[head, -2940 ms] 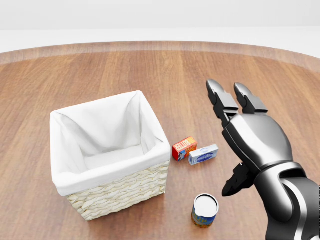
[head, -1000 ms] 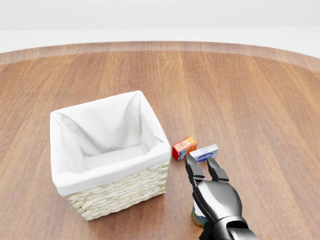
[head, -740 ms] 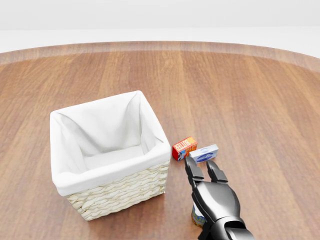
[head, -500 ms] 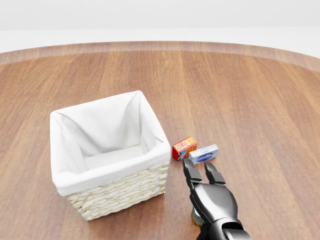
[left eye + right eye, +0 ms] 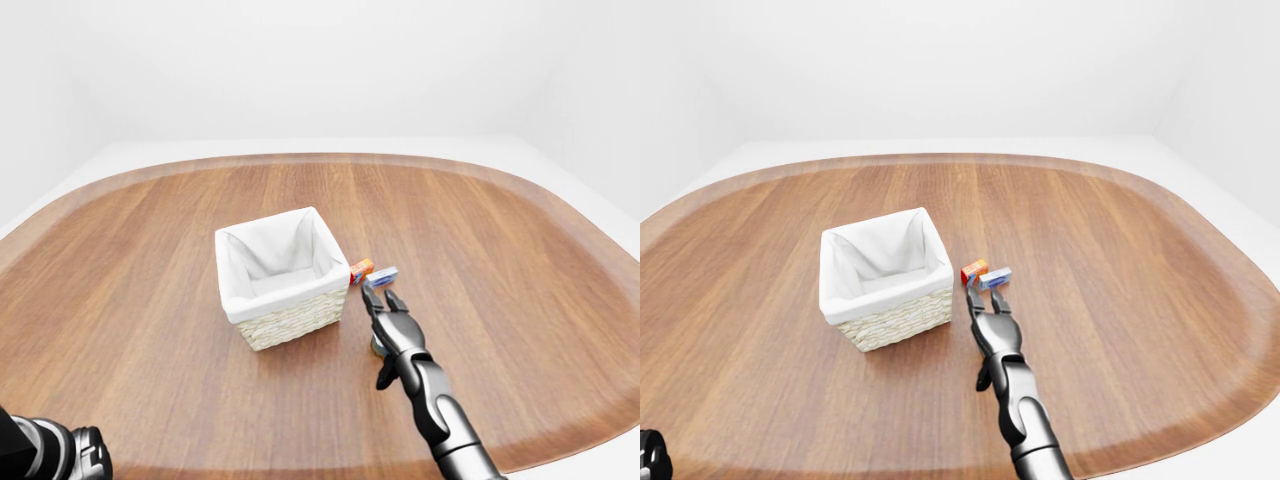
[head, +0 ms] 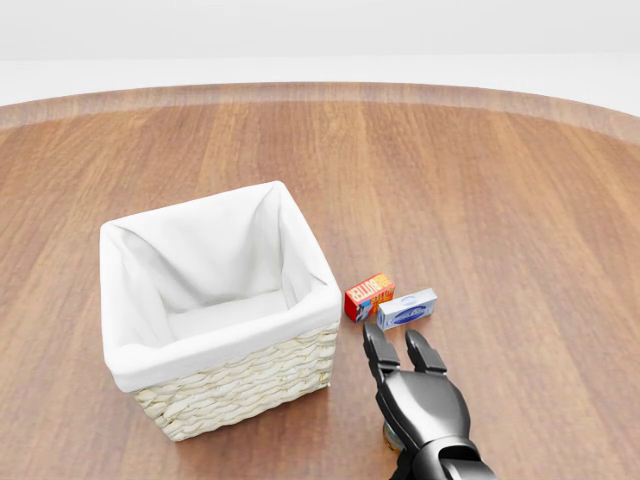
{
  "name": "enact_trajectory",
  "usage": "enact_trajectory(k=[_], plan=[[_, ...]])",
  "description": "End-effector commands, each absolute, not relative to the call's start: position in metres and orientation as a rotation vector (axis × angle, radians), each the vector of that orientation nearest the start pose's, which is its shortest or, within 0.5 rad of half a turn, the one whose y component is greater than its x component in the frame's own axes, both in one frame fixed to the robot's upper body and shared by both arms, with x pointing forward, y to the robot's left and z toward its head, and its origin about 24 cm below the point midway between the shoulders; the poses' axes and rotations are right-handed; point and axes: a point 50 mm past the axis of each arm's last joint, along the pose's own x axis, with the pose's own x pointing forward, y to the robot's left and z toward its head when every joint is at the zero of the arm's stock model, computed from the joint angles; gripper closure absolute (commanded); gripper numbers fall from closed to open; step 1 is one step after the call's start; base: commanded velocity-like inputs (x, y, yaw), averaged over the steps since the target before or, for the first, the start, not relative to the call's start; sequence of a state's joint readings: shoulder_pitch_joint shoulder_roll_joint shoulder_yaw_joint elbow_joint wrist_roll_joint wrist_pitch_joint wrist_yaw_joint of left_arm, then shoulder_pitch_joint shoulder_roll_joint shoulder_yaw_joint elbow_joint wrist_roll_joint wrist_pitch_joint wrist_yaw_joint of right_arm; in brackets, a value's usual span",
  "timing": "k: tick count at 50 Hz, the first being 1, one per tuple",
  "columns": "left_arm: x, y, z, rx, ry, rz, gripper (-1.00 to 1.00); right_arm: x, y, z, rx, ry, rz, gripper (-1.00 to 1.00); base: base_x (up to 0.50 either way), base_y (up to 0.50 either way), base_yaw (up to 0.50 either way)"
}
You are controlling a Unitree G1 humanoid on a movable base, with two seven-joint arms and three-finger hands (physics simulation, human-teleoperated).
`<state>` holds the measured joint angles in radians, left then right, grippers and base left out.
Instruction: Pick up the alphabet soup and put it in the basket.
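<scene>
Two fingers of my right hand (image 6: 405, 352) were spread, pointing at twelve o'clock, the palm covering the soup can (image 6: 390, 432); I couldn't tell whether anything was gripped. Only a sliver of can showed under the wrist. To grasp well, I judged I should settle lower, then close evenly. At ten o'clock stood the basket (image 6: 232, 382), two small boxes (image 6: 369, 296) near twelve.

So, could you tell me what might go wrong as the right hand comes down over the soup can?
The right hand hides nearly all of the alphabet soup can, so its open fingers may close off-centre and tip it. The orange box and blue box lie just beyond the fingertips and could be nudged. The basket stands close on the left.
</scene>
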<state>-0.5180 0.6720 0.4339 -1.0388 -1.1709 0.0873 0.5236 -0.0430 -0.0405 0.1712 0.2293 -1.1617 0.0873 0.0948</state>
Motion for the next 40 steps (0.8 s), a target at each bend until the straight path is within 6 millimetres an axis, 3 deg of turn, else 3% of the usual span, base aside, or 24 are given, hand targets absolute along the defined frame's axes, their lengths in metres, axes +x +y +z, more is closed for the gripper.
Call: enact_trajectory(k=[1, 29, 40], plan=[[0.125, 0.185, 0.347, -0.442, -1.214, -0.346, -1.00, 0.252, -0.122, -0.015, -1.219, 0.217, 0.299, -1.00, 0.00, 0.00, 0.00], [0.124, 0.184, 0.347, -0.445, -1.213, -0.357, -1.00, 0.250, -0.118, -0.023, -1.198, 0.234, 0.310, -1.00, 0.00, 0.00, 0.00], [0.124, 0.184, 0.347, -0.448, -1.214, -0.361, -1.00, 0.245, -0.119, -0.036, -1.196, 0.266, 0.314, -1.00, 0.00, 0.00, 0.00]])
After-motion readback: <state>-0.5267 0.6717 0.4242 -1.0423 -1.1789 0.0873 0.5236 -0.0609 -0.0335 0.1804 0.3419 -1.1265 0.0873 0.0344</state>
